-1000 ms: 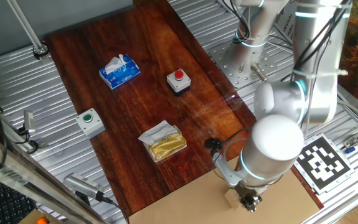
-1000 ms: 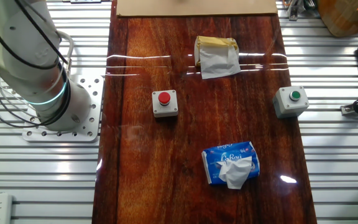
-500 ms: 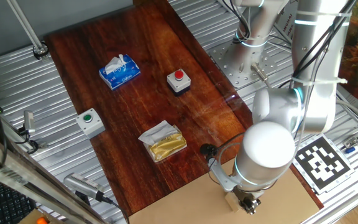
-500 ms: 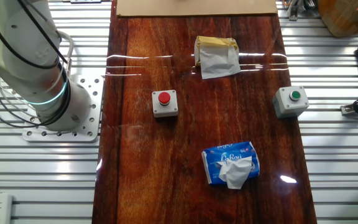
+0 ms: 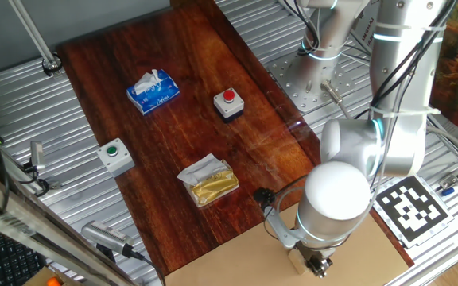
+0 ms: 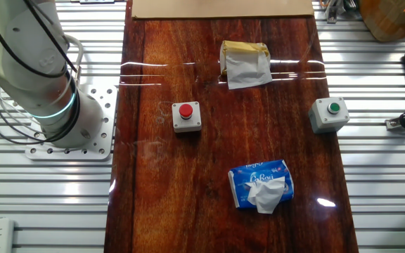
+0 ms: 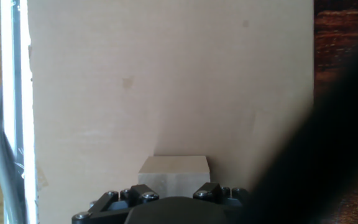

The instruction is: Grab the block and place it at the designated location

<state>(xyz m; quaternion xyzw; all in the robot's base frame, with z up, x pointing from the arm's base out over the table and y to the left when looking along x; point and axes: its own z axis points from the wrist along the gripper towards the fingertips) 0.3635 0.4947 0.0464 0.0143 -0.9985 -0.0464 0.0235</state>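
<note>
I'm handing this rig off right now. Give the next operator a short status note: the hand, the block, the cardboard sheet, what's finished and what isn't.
Hand: low over the cardboard sheet, block sitting between its fingers in the hand view; whether the jaws are clamped on it cannot be told.
Block: at the hand, above the sheet, not on the wooden board.
Done: block brought over the sheet.
Left: confirm it rests on the sheet, open the hand if shut, retreat upward.
Nearby, untouched: red button box, green button box, tissue pack.

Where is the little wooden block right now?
In the hand view, the block sits bottom centre, right by the jaws, over the cardboard sheet; the dark wooden board lies off right.
</note>
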